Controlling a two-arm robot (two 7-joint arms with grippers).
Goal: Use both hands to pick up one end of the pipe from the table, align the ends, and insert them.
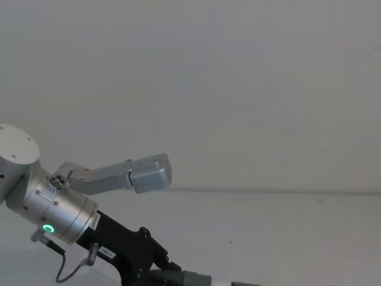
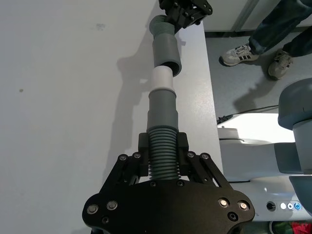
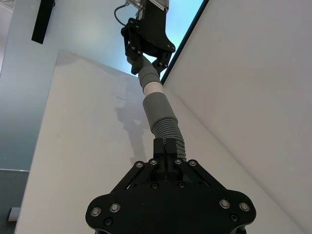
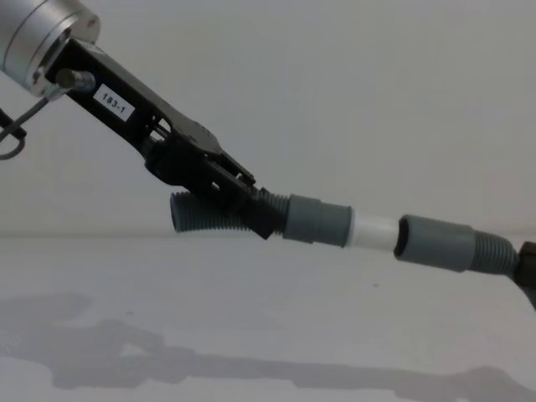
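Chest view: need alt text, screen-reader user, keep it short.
Two grey pipe pieces are held in the air above the white table, lined up end to end: the left piece's white stub sits at the mouth of the right piece's cuff. The left pincer, on an arm labelled 183-1, is shut on the left piece's ribbed part; the right pincer shows at the right edge.

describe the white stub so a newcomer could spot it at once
Start at the left gripper, the arm with the "183-1" label, held above the table. Its fingers clamp a ribbed grey pipe ending in a smooth grey cuff. The white stub projects from that cuff toward the other pipe's cuff mouth; it is the line's one white section.
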